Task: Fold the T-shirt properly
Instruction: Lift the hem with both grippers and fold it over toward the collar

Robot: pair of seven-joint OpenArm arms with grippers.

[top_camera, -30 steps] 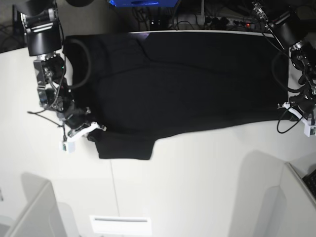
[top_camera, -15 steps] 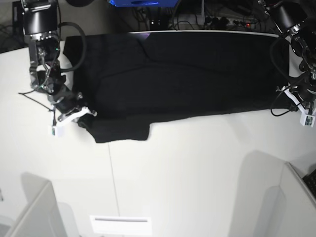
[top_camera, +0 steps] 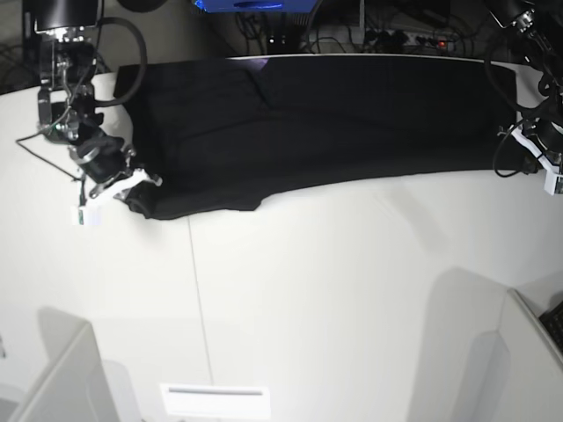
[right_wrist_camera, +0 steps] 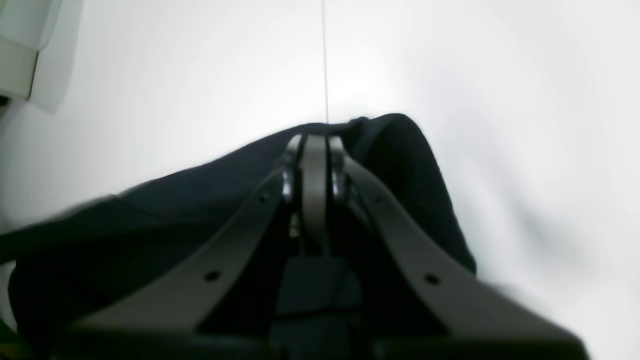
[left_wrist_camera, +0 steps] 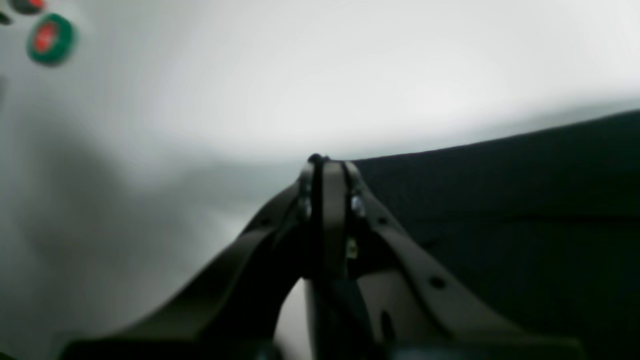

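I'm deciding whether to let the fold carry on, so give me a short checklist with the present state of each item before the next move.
1. right gripper shut on the T-shirt: ok, cloth bunched at its closed tips.
2. left gripper shut on the shirt's edge: ok, tips closed at the hem, though the wrist view is blurred.
3. Near edge between the grippers straight: not ok, it steps down toward the sleeve in the base view.
4. Cloth fully on the table: cannot tell, its far edge runs along the table's rim.
5. Print hidden: ok, only black shows.
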